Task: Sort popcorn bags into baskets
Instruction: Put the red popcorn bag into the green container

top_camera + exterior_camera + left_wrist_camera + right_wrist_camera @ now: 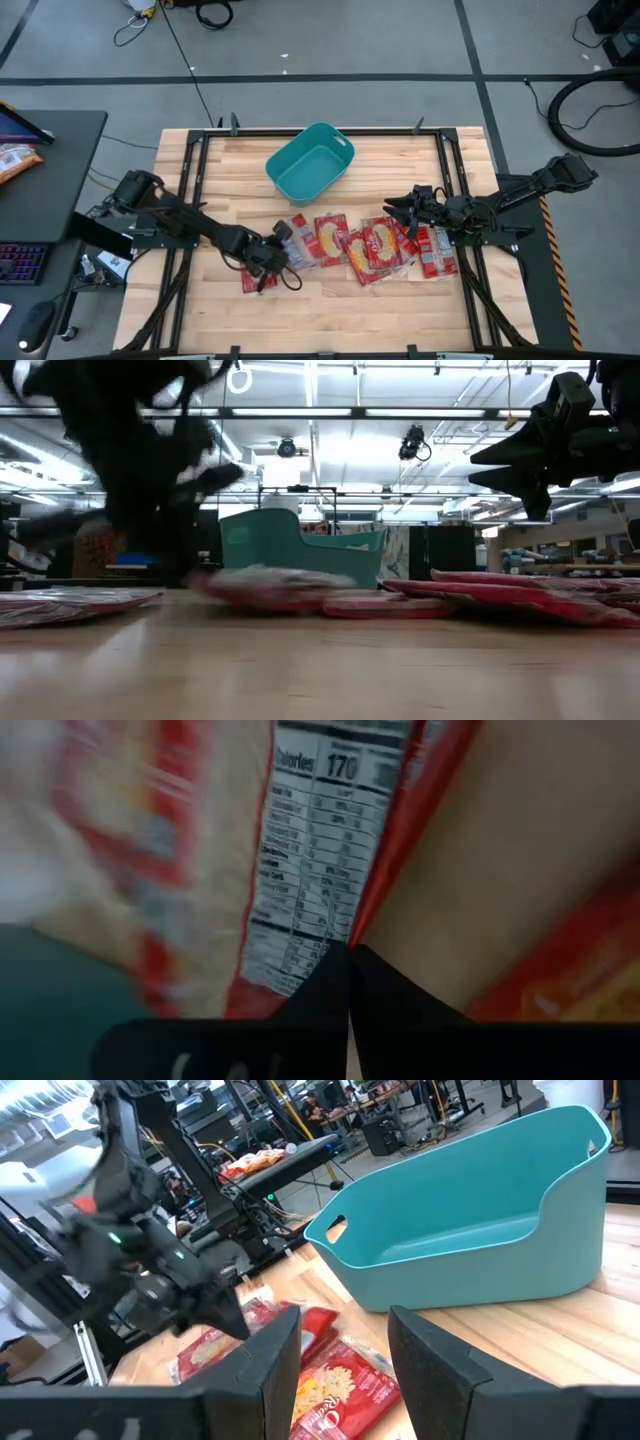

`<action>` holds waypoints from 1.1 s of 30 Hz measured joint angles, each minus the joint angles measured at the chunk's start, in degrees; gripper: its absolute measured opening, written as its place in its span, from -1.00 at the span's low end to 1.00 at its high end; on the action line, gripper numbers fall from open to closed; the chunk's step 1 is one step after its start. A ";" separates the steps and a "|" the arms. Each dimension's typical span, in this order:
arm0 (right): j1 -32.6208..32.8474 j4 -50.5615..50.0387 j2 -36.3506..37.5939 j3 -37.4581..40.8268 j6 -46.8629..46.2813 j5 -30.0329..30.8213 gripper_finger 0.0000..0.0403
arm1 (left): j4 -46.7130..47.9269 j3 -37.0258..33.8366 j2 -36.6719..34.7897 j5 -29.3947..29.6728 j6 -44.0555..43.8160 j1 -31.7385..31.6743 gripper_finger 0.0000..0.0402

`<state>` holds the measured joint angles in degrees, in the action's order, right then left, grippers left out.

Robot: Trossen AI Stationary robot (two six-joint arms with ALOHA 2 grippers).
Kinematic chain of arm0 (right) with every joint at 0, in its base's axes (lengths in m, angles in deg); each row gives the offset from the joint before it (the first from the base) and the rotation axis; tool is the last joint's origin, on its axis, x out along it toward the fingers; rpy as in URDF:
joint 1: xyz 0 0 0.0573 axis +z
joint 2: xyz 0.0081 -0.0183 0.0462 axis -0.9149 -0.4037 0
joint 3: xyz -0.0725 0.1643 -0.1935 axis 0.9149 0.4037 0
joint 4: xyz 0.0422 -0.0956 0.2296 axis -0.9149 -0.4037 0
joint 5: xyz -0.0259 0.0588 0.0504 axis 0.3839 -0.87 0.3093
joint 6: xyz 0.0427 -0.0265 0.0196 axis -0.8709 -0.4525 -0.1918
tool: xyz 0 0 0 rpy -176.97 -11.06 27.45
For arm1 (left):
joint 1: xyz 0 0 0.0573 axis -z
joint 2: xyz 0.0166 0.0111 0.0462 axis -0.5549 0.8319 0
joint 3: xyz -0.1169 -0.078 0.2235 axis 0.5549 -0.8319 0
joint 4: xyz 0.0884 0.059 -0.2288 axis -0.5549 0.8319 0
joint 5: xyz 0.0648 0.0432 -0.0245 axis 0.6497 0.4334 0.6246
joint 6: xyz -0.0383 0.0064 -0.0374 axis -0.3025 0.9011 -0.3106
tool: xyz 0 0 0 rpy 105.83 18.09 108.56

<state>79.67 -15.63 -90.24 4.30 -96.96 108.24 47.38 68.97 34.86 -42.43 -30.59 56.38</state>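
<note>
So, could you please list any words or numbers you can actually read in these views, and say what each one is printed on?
"Calories" (first letter cut off) and "170": on the nutrition panel of the popcorn bag in front of the left gripper, left wrist view.
Smaller rows on that panel: blurred, unreadable.
White script on a popcorn bag near the teal basket, right wrist view: too unclear to read.
High and low views: print on the bags too small or blurred.

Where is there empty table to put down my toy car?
Bare wood lies beside the teal basket on both sides, and along the near edge below the popcorn bags. The middle strip is crowded with bags and both end effectors.
</note>
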 joint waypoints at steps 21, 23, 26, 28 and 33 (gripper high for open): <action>-0.01 0.01 0.00 0.00 0.00 0.01 -0.22 | 3.99 3.82 -6.88 1.65 -6.23 -0.16 -0.99; 0.01 0.05 0.00 0.00 0.00 -0.01 -0.22 | 4.20 3.81 -7.51 1.55 -6.23 -0.64 -0.99; 0.01 0.04 0.00 0.00 0.00 -0.01 -0.22 | 3.92 3.80 -9.05 2.29 -6.22 -0.81 -0.99; 0.01 0.02 0.00 0.00 0.00 0.01 -0.22 | 3.91 3.80 -9.78 3.17 -6.22 -0.77 -0.99; 0.00 0.02 0.02 0.00 0.00 -0.01 -0.22 | 4.02 3.80 -12.50 4.94 -6.32 -0.72 -0.99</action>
<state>79.67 -15.61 -90.22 4.30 -96.96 108.23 51.39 72.76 22.36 -37.49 -36.91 55.66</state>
